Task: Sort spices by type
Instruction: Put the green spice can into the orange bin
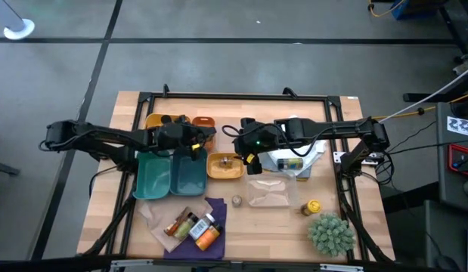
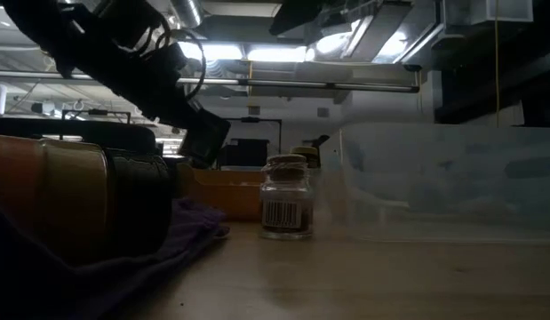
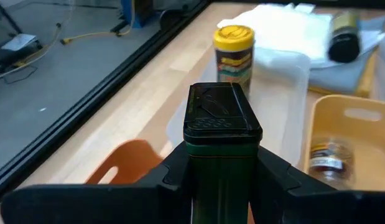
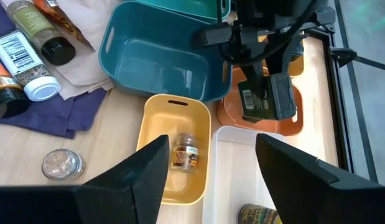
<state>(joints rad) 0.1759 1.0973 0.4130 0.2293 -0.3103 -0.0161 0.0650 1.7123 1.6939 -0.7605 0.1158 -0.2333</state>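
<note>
Spices, sorting in progress; read the high view as a clock, 6 at the near table (image 1: 241, 234) edge, entries nearest first.

- 7 o'clock, near edge: purple cloth (image 1: 211, 215) carrying a cluster of unsorted bottles (image 1: 194, 227), one white-capped. You likely draw from this heap.
- 5 o'clock: spiky green plant (image 1: 330, 233), not stock. Just beyond it a yellow-capped jar (image 1: 313, 207), unsorted.
- Near centre: small cork-topped jar (image 1: 237, 200) standing alone beside a clear container (image 1: 273, 193).
- Centre: yellow tray (image 1: 224, 168) holding one small brown jar (image 4: 185, 153), already placed.
- 9 o'clock of centre: two teal trays (image 1: 173, 175), the one shown in the right wrist view empty.
- Beyond the teal trays: left gripper (image 1: 190, 139) clamped on a dark green black-lidded tin (image 3: 222, 134), held upright over the orange tray (image 4: 260, 115), presumably its bin.
- Beyond the yellow tray: right gripper (image 1: 251, 153), fingers apart and holding nothing, hovering over the white tray (image 4: 242, 180), which holds another jar (image 4: 257, 216).
</note>
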